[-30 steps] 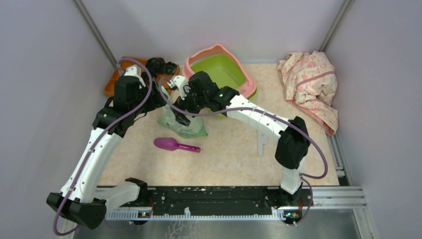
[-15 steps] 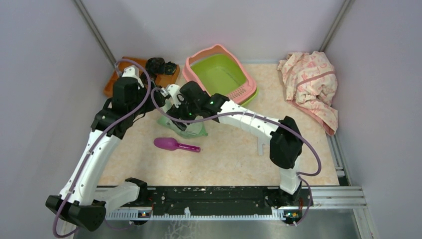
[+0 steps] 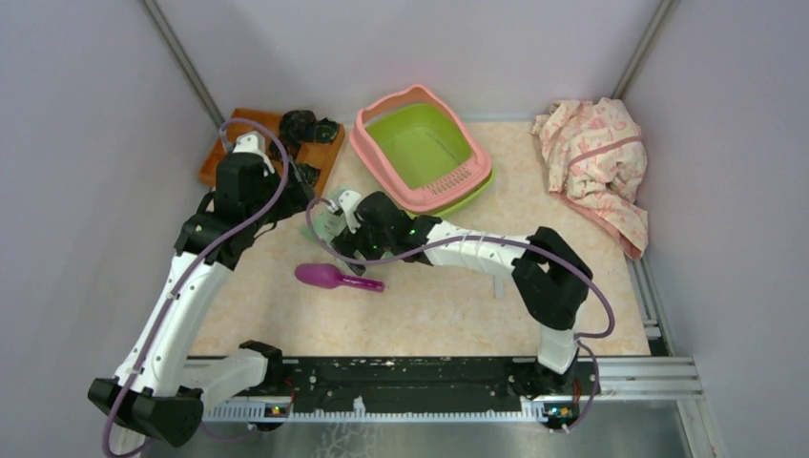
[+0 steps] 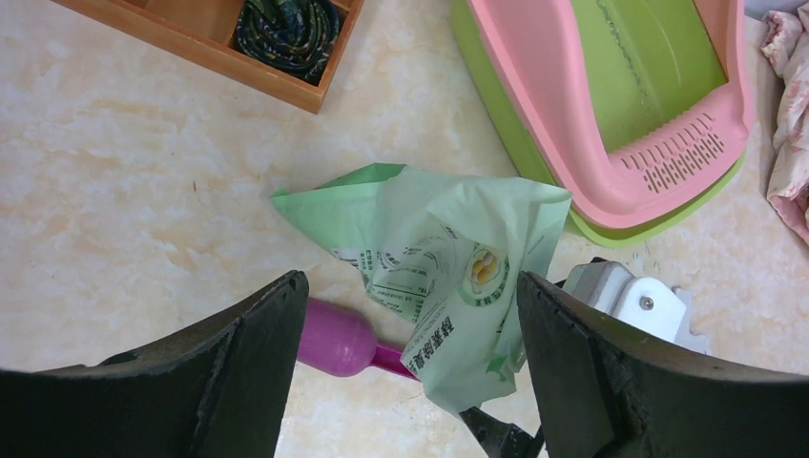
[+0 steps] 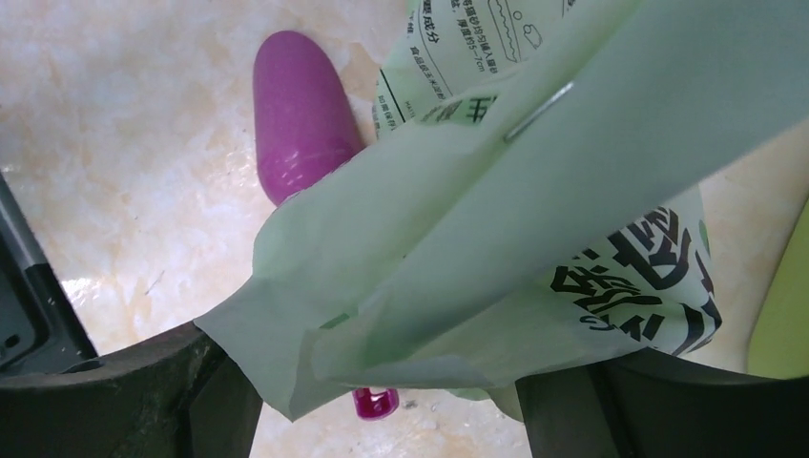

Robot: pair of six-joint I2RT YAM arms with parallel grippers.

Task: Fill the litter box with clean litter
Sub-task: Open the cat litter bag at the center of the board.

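Purple scoop (image 3: 336, 278) lies nearest on the pale marbled table (image 3: 448, 305), bowl to the left and handle pointing right. Just past it stands the pale green printed bag (image 4: 448, 258), crumpled and upright, and from the left wrist view its lower folds cover part of the scoop's handle.

The right arm reaches low across the table from its base to the bag. The right claw (image 5: 391, 363) is spread wide, one finger on each side of the bag. The plastic fills the gap between them, and its edge brushes one finger.

The left claw (image 4: 410, 286) hangs above and a little beyond the bag, wide as well and holding nothing, looking down on the bag and scoop.

Farther back, at the far edge of the table near the middle, sits the litter box (image 3: 420, 143), its lime basin ringed in pink, its slotted grate (image 3: 446, 179) at the near right end. The bag's top corner comes just beside the box's near wall.

Left of the box, apart from it, an orange-brown wooden tray (image 3: 322, 155) carries a dark bundle (image 3: 307, 124) in one compartment.

Far right, against the wall, a pink flowered cloth (image 3: 596, 157) lies heaped
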